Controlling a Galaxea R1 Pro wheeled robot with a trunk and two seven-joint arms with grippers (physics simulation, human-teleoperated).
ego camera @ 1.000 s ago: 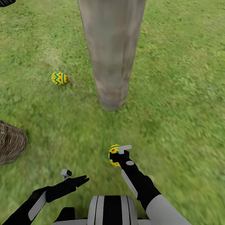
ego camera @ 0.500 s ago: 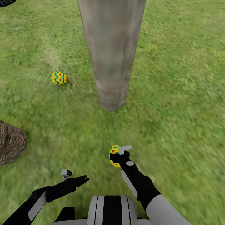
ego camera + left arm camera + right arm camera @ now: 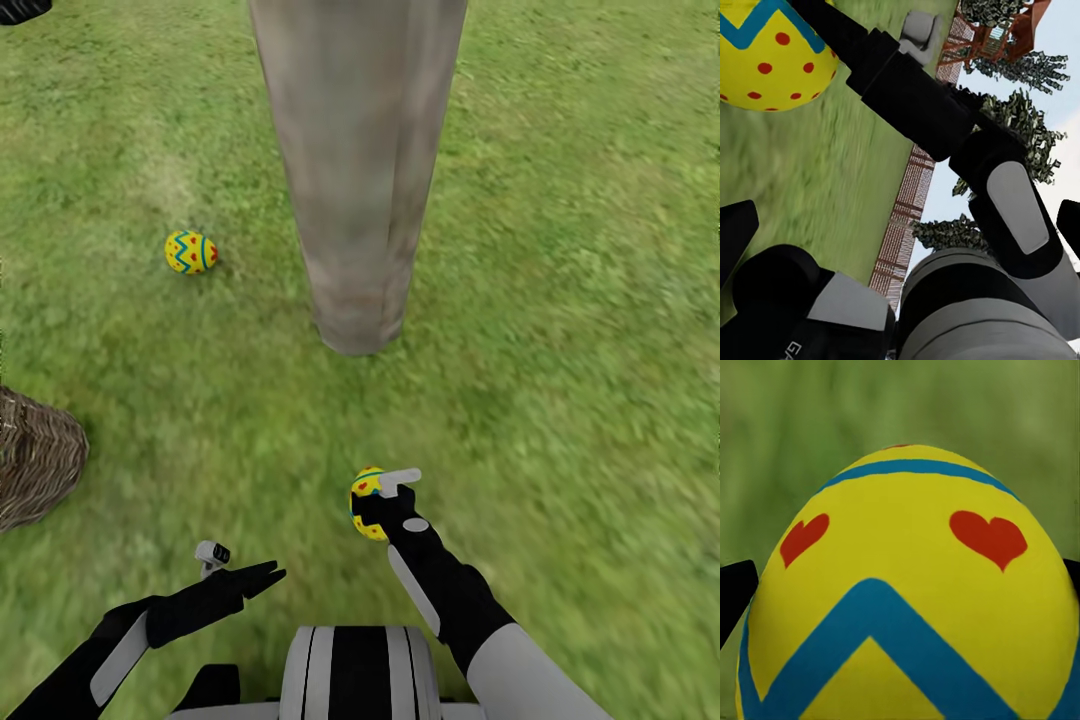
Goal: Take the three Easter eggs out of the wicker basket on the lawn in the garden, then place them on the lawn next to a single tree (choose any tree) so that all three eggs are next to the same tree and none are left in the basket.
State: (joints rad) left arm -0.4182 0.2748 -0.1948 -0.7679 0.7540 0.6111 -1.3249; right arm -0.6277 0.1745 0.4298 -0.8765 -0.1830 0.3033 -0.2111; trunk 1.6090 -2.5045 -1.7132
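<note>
Near my chest, low over the lawn (image 3: 560, 300), my right gripper (image 3: 366, 503) pinches one egg (image 3: 365, 484), just as it did a second ago. Nothing has moved since then; only the edges of the picture shimmer a little. My left gripper (image 3: 262, 577) hangs over the grass with its fingers spread and nothing in it. A second egg (image 3: 190, 251) lies on the grass to the left of the tree (image 3: 355, 170), near its foot. The basket (image 3: 35, 455) sits at the left edge; I cannot see inside it.

My right wrist camera shows the held egg (image 3: 907, 592) up close, with red hearts and a blue zigzag, and dark fingertips (image 3: 733, 589) at its sides. My left wrist camera looks across at my right arm (image 3: 945, 127) holding that egg (image 3: 769, 56), and past it to a fence (image 3: 904, 225) and dark trees (image 3: 1020, 127).
</note>
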